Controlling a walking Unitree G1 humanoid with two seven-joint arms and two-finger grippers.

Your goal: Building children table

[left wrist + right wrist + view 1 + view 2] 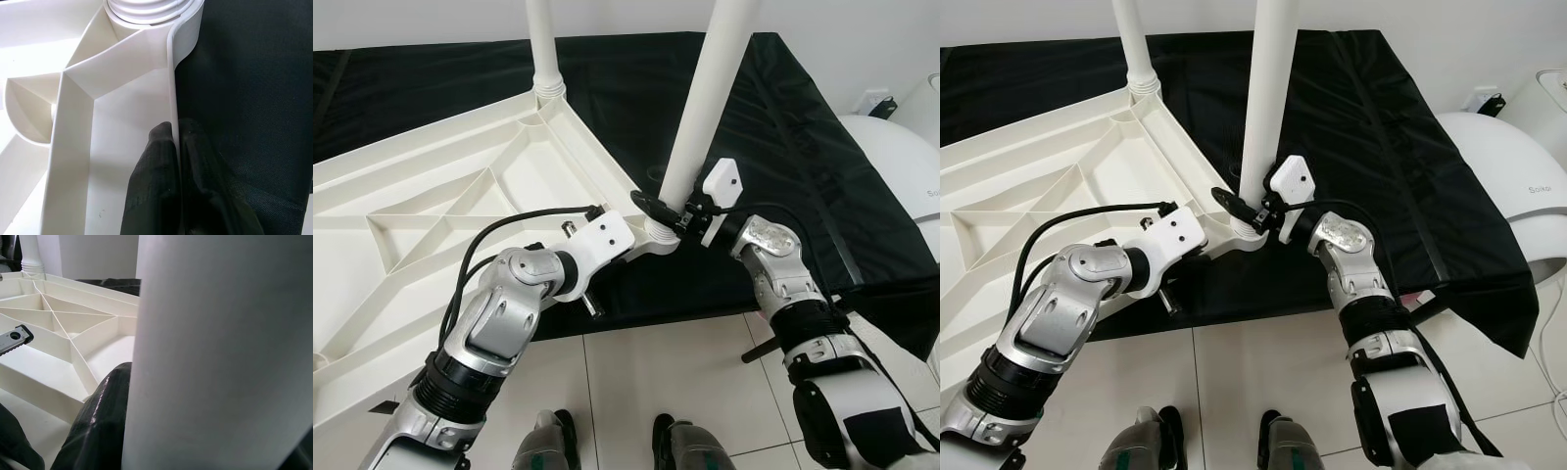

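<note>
A white tabletop (431,225) is lying upside down, ribs up, on a table covered by a black sheet (783,147), with its near part hanging over the tiled floor (656,372). Two white legs are standing up from its corners: a far leg (544,49) and a near leg (710,98) rising from the corner socket (661,238) closest to the robot. The right gripper (668,213) is pinching the near leg just above the socket, one black finger on each side of the tube. The left gripper (177,161) is clamping the tabletop's thin outer rim beside that corner, its fingers (154,171) pressed onto the wall from either side. A white appliance (911,166) is standing to the right of the table.
</note>
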